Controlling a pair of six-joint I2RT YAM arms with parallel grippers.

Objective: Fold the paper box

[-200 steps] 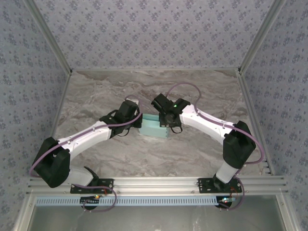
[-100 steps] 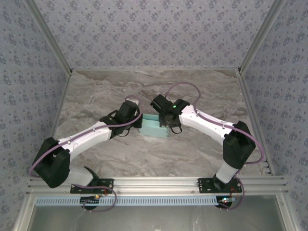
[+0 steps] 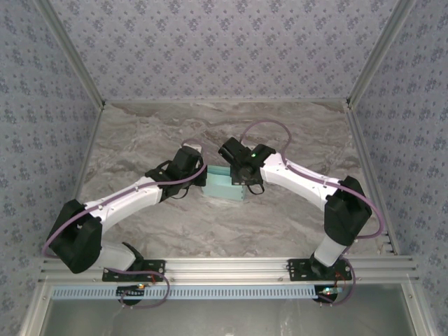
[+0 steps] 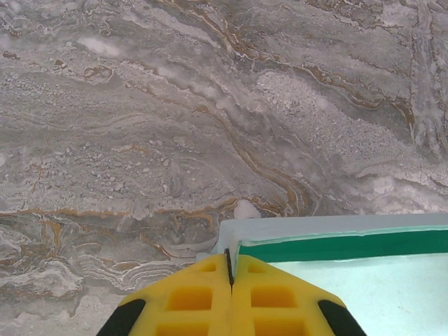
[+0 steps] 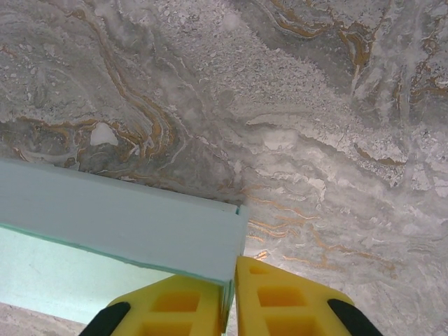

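Note:
The paper box (image 3: 224, 186) is a pale aqua open tray of thin card, resting mid-table between the two wrists. My left gripper (image 3: 204, 175) is shut on the box's left end wall. In the left wrist view its yellow fingers (image 4: 189, 297) pinch the wall near a corner of the box (image 4: 336, 280), and a green inner edge shows along the far wall. My right gripper (image 3: 243, 183) is part open around the right end wall. In the right wrist view the card of the box (image 5: 126, 220) runs down between that gripper's (image 5: 233, 271) yellow fingertips.
The grey marble tabletop (image 3: 280, 133) is closed in by patterned walls (image 3: 224, 49) at the back and both sides. An aluminium rail (image 3: 224, 267) carrying the arm bases runs along the near edge. Purple cables loop over both arms.

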